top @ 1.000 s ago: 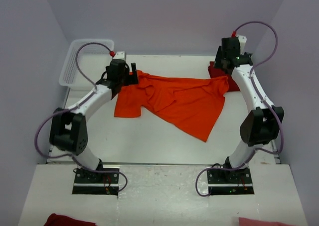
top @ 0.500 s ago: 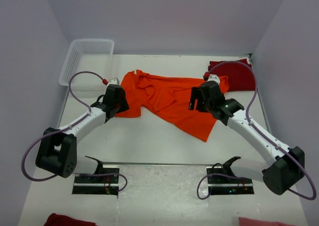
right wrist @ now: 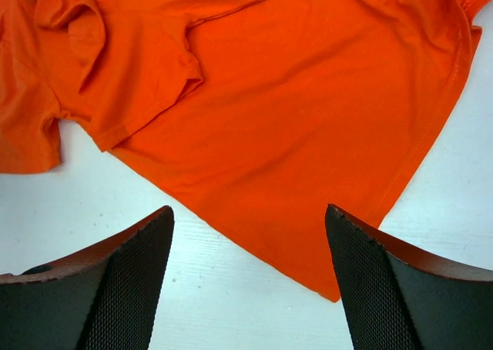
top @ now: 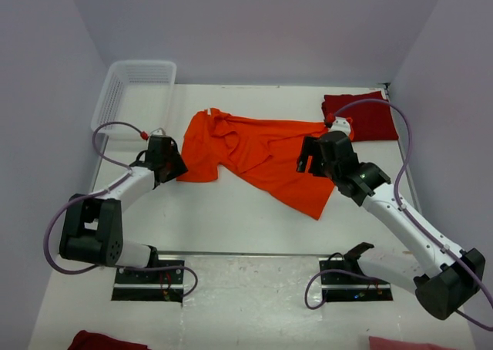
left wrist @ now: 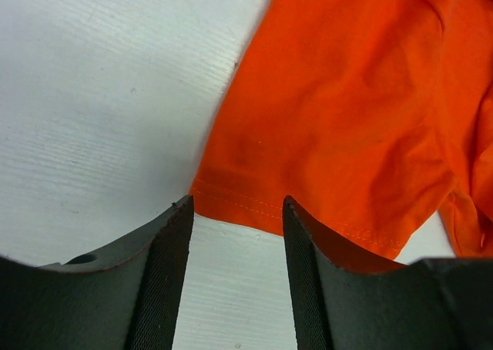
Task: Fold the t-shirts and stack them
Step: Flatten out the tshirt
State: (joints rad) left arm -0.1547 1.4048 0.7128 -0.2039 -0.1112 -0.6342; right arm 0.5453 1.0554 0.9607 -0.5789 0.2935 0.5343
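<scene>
White-and-black arms (top: pixel 129 185) (purple cables (top: pixel 49 238))

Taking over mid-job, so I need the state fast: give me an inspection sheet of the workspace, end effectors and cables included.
Surface: white table, no spills seen.
Job's things: orange t-shirt spread out, rumpled, unfolded; dark red t-shirt at the far right corner, apparently folded.
Clutter: white basket at the far left corner.
Grippers: left end effector open at the orange sleeve hem, holding nothing; right end effector open over the shirt's lower hem, holding nothing.
Cables: purple cables loop off both arms; no snag seen.
Surroundings: pale walls on three sides; cloth pieces at the near edge.
</scene>
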